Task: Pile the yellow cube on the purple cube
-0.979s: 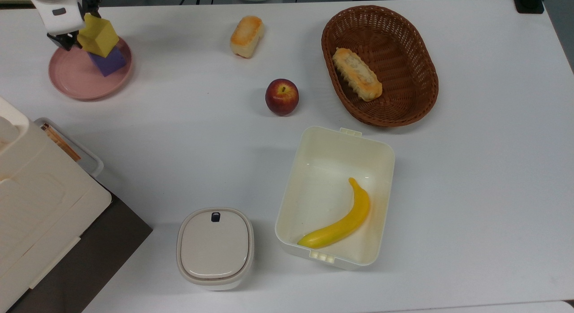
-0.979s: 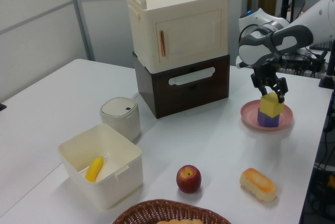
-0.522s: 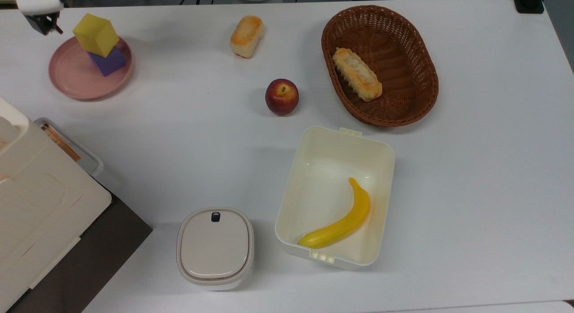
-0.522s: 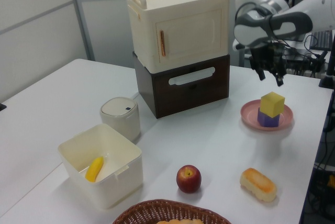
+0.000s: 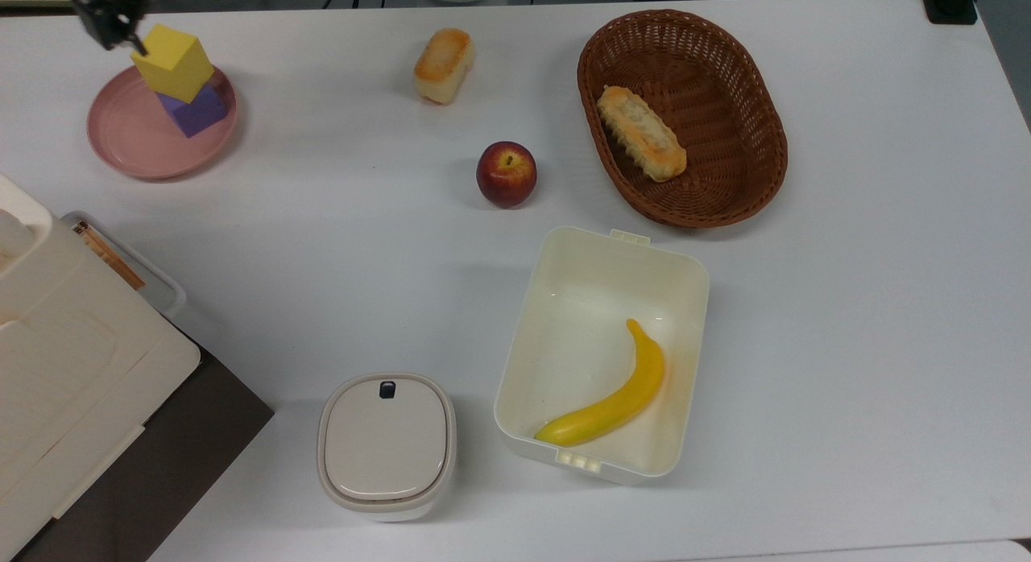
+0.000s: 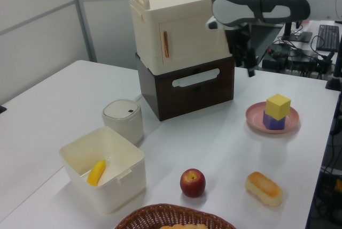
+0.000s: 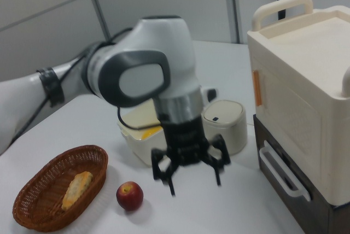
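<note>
gripper (image 7: 191, 173): risen off stack since a second ago, jaws spread, empty | yellow cube (image 5: 171, 61): released, resting skewed atop purple cube (image 5: 193, 111) on plate (image 5: 133, 143) | task: pile looks done

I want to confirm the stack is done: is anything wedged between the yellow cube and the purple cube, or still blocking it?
Nothing visible. The yellow cube sits directly on the purple cube on the pink plate, turned slightly against it. The gripper is open, holds nothing, and hangs clear of the stack.
</note>
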You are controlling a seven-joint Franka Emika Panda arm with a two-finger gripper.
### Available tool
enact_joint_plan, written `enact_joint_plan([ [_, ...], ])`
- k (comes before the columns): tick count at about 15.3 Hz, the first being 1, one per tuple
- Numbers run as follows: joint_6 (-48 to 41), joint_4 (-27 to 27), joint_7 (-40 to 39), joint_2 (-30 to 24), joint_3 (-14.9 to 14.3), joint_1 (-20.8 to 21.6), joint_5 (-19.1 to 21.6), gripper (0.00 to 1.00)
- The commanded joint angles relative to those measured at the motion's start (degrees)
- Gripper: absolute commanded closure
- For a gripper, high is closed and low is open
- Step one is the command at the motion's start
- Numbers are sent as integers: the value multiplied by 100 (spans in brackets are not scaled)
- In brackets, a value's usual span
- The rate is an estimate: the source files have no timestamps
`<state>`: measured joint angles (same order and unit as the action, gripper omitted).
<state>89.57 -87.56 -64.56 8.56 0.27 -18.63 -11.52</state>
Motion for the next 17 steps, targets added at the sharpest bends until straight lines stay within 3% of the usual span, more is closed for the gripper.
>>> enact_joint_plan([
  [1,-159,187,2108,-21,-45,763,220,0],
  [4,-97,257,3850,-21,-44,1115,300,0],
  [9,-71,257,5241,-21,-53,1318,739,0],
  [17,587,204,5595,5,-150,1257,722,0],
])
